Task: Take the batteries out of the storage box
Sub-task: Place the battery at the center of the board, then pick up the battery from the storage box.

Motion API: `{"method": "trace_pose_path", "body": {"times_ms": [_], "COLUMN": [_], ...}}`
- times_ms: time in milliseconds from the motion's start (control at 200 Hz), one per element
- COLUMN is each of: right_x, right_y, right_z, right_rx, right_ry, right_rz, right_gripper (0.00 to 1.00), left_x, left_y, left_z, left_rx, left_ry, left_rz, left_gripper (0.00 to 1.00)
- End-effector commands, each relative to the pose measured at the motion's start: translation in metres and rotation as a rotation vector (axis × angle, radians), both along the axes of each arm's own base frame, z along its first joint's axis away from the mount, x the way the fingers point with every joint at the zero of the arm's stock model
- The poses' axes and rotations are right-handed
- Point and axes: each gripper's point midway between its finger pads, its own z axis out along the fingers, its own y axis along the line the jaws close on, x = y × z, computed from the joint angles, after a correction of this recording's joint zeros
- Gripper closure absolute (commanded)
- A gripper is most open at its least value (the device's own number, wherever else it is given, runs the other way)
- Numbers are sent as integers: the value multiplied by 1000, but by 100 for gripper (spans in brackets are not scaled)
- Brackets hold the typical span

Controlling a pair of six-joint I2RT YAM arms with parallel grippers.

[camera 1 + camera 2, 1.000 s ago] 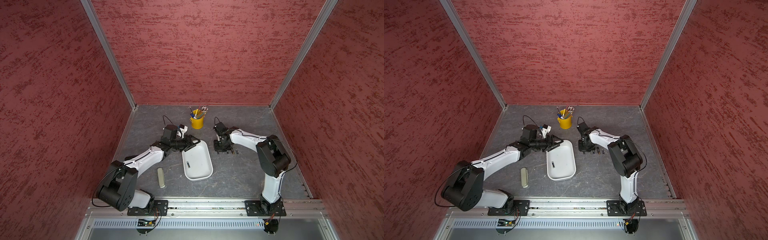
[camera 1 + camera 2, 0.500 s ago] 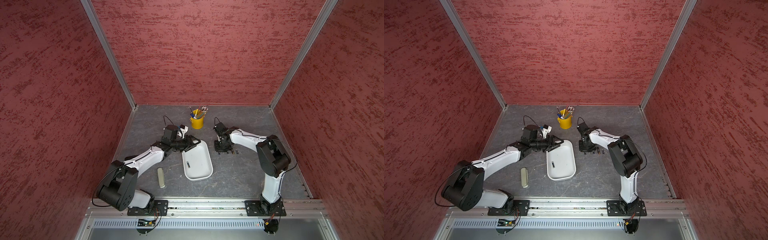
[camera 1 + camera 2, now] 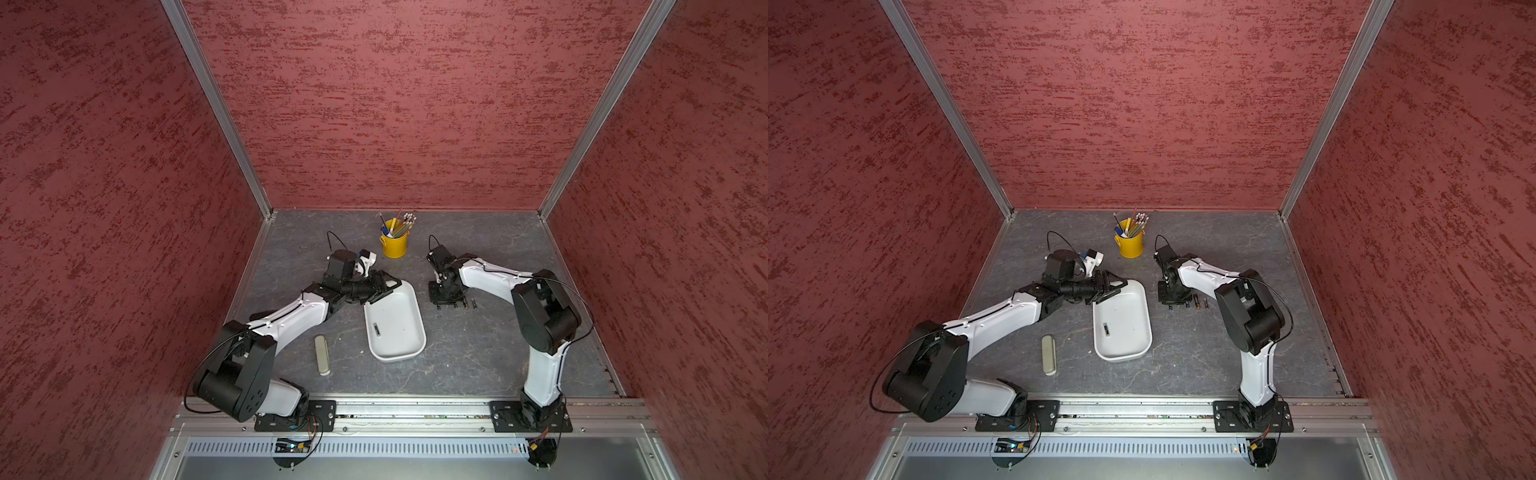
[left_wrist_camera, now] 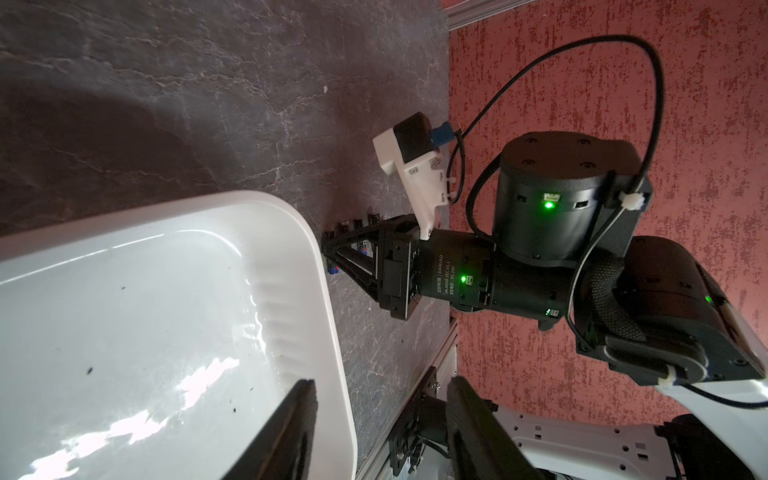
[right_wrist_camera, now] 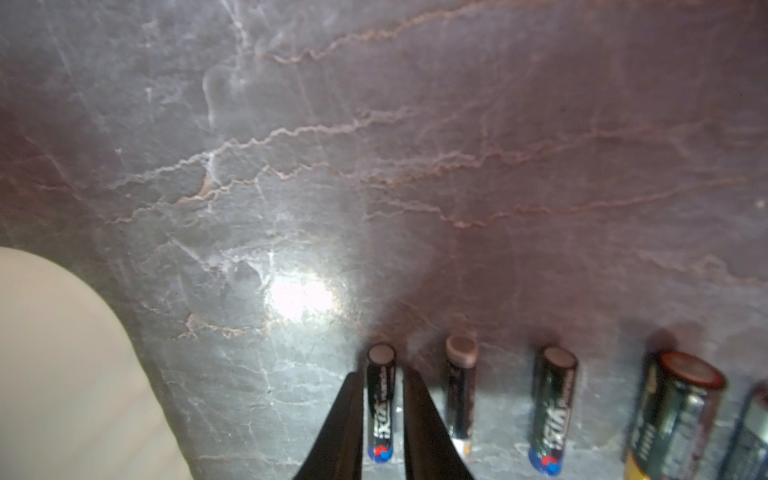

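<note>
The white storage box (image 3: 411,332) (image 3: 1133,328) lies mid-table with one small battery (image 3: 376,329) (image 3: 1106,330) on its floor. My left gripper (image 3: 392,286) (image 4: 380,382) is open and is held well above the box's far end. Right of the box, several batteries (image 3: 465,304) (image 3: 1198,303) lie in a row on the table. My right gripper (image 3: 442,305) (image 5: 381,372) points down at the row's box-side end. Its jaws stand slightly apart on either side of a black battery (image 5: 380,415) lying flat there.
A yellow pencil cup (image 3: 394,243) stands at the back between the arms. A slim beige-olive case (image 3: 321,354) lies left of the box near the front. Red walls close three sides, and an aluminium rail (image 3: 415,409) carries both arm bases at the front.
My right gripper's jaws have eased apart a little round the battery on the table. The left arm and the box have not visibly moved.
</note>
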Motion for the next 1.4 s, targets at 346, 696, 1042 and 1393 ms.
{"method": "trace_pose_path", "body": {"times_ms": [346, 696, 1042, 1393], "right_x": [10, 7, -33, -79], "right_y": [2, 1, 62, 165], "right_z": [29, 82, 144, 89], "right_rx": [7, 54, 166, 320], "right_ry": [-71, -140, -211, -68], "right_rz": [5, 12, 128, 219], "right_gripper": [76, 71, 69, 68], "left_x": [2, 1, 6, -8], "left_y": [-1, 11, 87, 115], "left_z": [-2, 20, 49, 42], "left_rx": [28, 74, -21, -59], "left_ry": [-13, -16, -6, 13], "left_rz": [-15, 2, 157, 222], "left_gripper": [46, 44, 40, 38]}}
